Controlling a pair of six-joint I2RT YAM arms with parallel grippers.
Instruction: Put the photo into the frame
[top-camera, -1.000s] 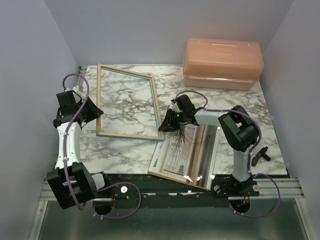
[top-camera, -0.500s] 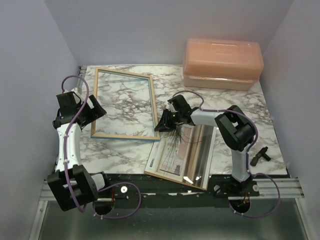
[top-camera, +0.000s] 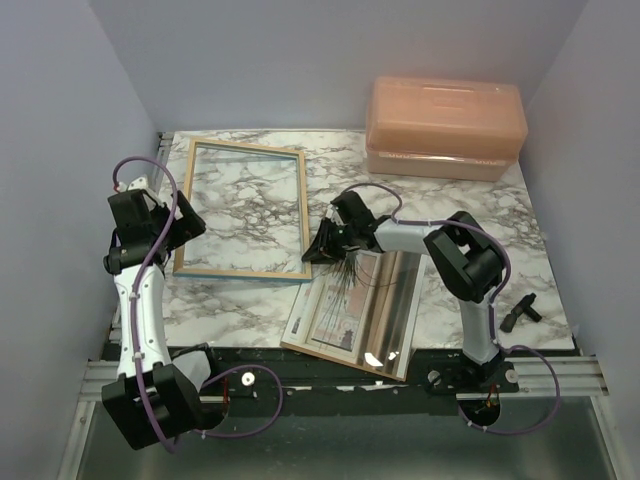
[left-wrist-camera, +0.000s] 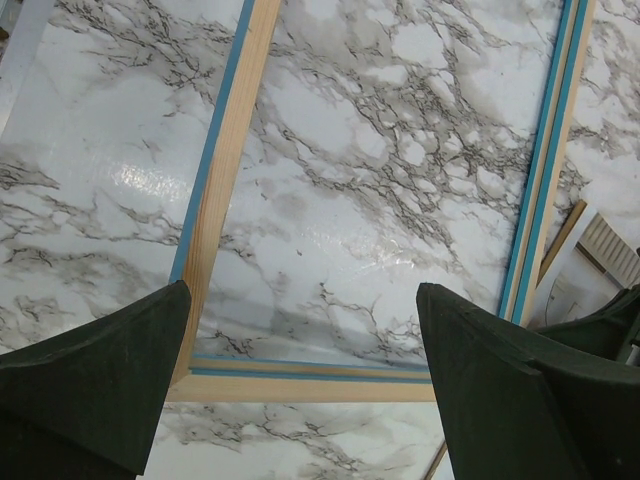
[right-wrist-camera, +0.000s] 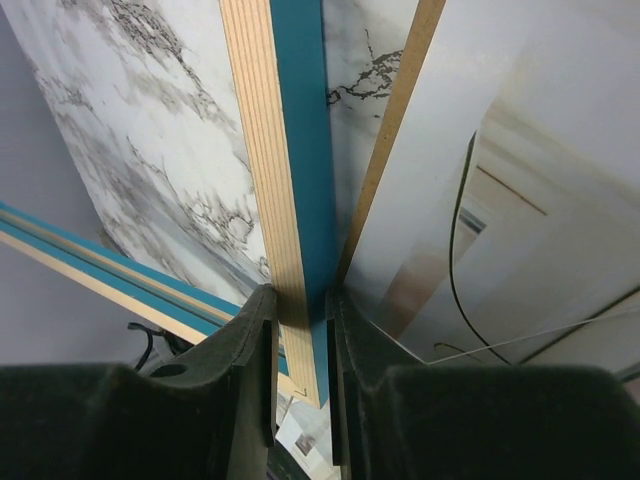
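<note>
The frame (top-camera: 240, 272) lies wood-back up, blue edging showing, on the marble table (top-camera: 450, 210) beside the photo (top-camera: 345, 300). The right gripper (right-wrist-camera: 300, 300) pinches its right rail; the left gripper (left-wrist-camera: 302, 288) gapes wide above it.

Photo (top-camera: 342, 308) far end hidden under right jaws; print detail too small.

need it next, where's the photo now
Top view: the photo lies at the near edge of the table, right of centre, beside the near right corner of the frame, which the right gripper pinches.
</note>
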